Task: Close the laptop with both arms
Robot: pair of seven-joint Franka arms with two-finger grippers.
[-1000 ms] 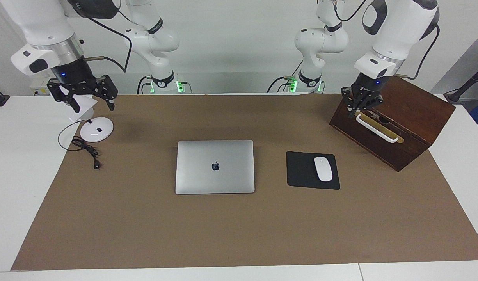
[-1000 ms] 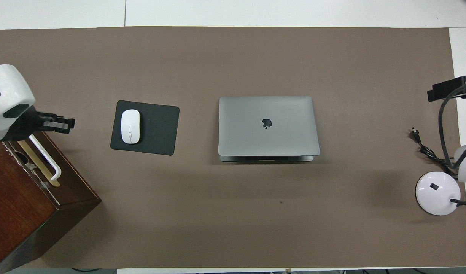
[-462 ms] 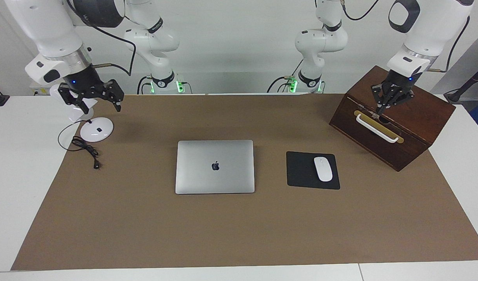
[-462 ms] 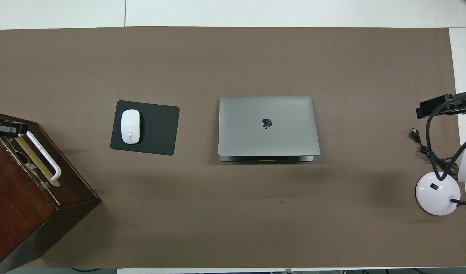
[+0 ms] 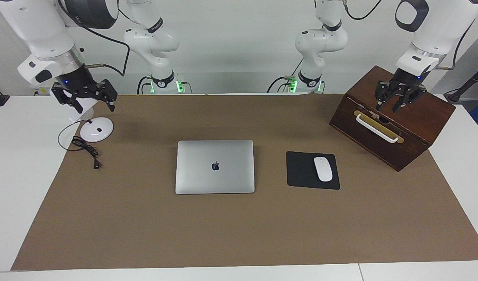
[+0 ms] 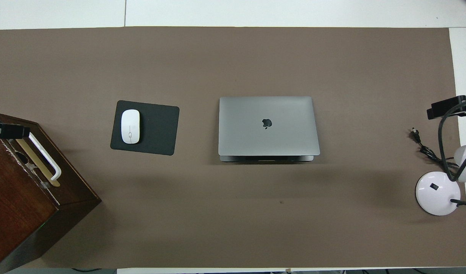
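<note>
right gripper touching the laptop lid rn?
Apart. The facing view shows the right gripper up over the lamp base at its own end of the table, bare brown mat between it and the closed laptop.

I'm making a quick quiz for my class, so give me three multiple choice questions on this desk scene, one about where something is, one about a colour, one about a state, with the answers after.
1. Where does the mouse lie?
A. on the black mouse pad
B. on the laptop
C. on the wooden box

2. What colour is the lamp base?
A. red
B. white
C. black

3. In what state is the laptop?
A. lid up, screen showing
B. lid shut flat
C. standing on its edge

Answers:
1. A: the white mouse rests on the mouse pad, beside the laptop toward the left arm's end of the table.
2. B: the round lamp base is white, under the right gripper, which is open.
3. B: the lid lies flat with its logo up and no keys show; the left gripper, also open, is over the wooden box.
</note>
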